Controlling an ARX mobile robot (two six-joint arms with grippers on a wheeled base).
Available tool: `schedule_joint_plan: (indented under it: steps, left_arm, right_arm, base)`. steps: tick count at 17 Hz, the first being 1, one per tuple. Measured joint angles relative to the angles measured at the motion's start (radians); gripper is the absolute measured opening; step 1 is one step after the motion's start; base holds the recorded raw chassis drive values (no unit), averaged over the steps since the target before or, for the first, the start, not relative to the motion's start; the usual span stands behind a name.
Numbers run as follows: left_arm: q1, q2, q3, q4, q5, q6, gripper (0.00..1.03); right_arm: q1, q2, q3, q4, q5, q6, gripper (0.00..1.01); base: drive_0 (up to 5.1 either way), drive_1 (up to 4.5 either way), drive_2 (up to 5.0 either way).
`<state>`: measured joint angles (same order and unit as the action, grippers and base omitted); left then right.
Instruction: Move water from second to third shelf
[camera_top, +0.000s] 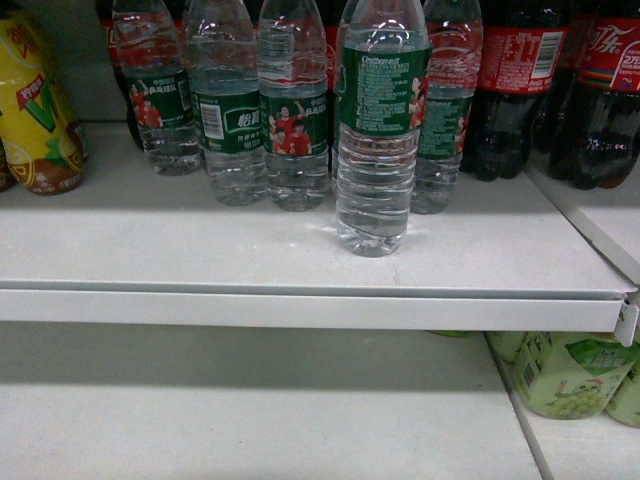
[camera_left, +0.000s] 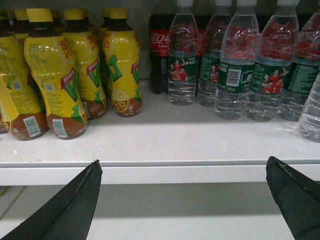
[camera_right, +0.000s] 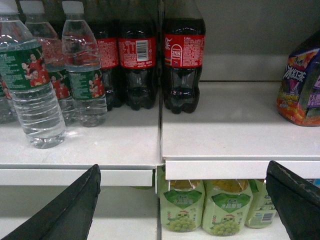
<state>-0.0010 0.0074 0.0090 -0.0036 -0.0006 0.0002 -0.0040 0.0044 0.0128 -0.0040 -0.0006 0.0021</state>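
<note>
From the head view, the water (camera_top: 378, 130) stands upright on the white shelf (camera_top: 300, 255), just ahead of the water bottle row (camera_top: 235, 110). In the left wrist view, the left gripper (camera_left: 182, 200) gapes wide, holding nothing. In the right wrist view, the right gripper (camera_right: 185, 205) is likewise wide and empty.

Head camera close, angled down at the shelf (camera_top: 300, 250); wrist cameras level, overlapping at the water bottles (camera_left: 235, 70).

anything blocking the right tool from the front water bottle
Nothing visible does. The front water bottle stands ahead of its row near the shelf edge, and the open right tool faces it across bare shelf, offset to the bottle's right.
</note>
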Motion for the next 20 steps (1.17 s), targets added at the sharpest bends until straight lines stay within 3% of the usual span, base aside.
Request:
schedule_joint_plan:
  steps: [20]
  left_arm:
    - [0.0,0.0,0.0,0.0,0.0,0.0,0.98]
  right_arm:
    - [0.0,0.0,0.0,0.0,0.0,0.0,0.98]
  base:
    - [0.0,0.0,0.0]
